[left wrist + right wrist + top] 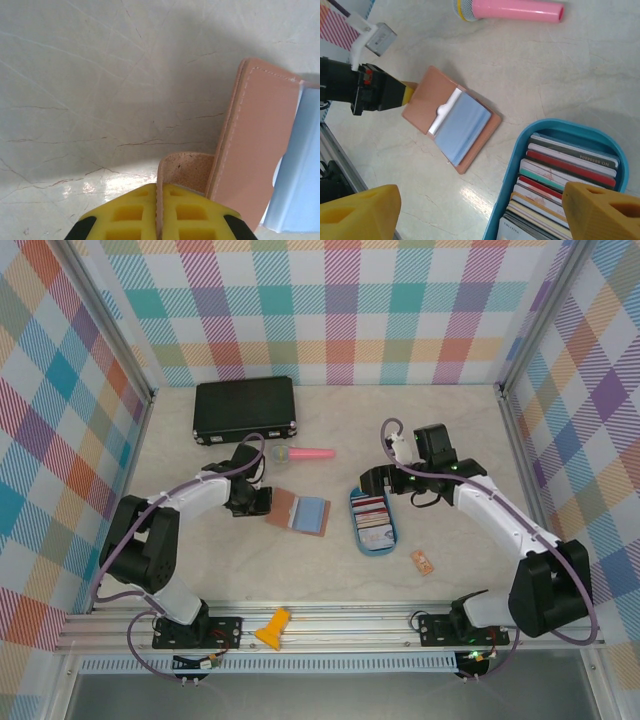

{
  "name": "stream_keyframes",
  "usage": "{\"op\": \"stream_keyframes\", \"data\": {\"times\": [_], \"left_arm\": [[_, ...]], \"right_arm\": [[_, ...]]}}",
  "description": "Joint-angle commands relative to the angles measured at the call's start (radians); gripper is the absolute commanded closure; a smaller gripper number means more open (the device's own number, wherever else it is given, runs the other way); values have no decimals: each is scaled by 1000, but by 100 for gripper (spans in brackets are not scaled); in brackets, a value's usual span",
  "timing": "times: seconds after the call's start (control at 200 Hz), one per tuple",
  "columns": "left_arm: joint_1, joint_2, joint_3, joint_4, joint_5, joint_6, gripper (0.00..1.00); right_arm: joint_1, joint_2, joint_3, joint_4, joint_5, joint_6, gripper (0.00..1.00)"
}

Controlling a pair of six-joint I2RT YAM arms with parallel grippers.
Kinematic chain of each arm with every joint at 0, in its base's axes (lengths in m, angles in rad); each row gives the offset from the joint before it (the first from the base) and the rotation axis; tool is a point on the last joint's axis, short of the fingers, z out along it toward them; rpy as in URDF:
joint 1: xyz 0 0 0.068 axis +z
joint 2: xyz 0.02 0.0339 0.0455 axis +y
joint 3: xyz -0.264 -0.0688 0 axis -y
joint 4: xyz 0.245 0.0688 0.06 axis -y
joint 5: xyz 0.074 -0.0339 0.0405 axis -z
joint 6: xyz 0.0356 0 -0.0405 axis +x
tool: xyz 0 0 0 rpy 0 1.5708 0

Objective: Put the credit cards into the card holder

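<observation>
**Card holder.** The card holder [452, 117] lies open and flat on the table [90, 90]. It is pinkish-tan leather with stitched edges, a rough suede underside and a smooth grey-blue inner panel. A rounded leather tab at its edge runs between the yellow ribbed fingers [125, 215] of the left claw [159, 210], which is closed tight on it. The body of the holder extends ahead and to the right of those fingertips.

**Credit cards.** The credit cards [560, 175] are thin, glossy plastic rectangles in red, white, dark and tan. They stand overlapped in a blue oval tray [506, 200], directly under and ahead of the right claw [480, 212]. Its jaws are spread wide and hold nothing. The holder lies ahead-left of this claw, just beside the tray but apart from it.

**Clearance.** The marbled tabletop is bare ahead and left of the left claw. A pink cylinder [517, 10] lies well ahead of the right claw.
</observation>
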State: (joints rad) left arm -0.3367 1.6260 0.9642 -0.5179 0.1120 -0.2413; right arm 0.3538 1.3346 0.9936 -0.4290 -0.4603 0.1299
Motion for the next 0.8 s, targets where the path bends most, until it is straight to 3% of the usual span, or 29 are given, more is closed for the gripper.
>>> {"op": "stream_keyframes", "data": {"times": [0.0, 0.18, 0.36, 0.615, 0.795], "left_arm": [[10, -4, -16, 4, 10, 8, 100], [10, -30, -52, 25, 16, -4, 100], [11, -2, -67, 46, 35, -9, 100], [10, -19, -70, 46, 54, -18, 100], [10, -47, -91, 62, 63, -9, 99]], "right_arm": [[3, -28, -39, 100, -45, -62, 19], [19, -97, -116, 220, -92, -101, 16], [51, -16, -24, 115, -135, 41, 17], [265, 31, 57, 71, 96, 117, 17], [302, 74, 73, 148, 74, 259, 22]]}}
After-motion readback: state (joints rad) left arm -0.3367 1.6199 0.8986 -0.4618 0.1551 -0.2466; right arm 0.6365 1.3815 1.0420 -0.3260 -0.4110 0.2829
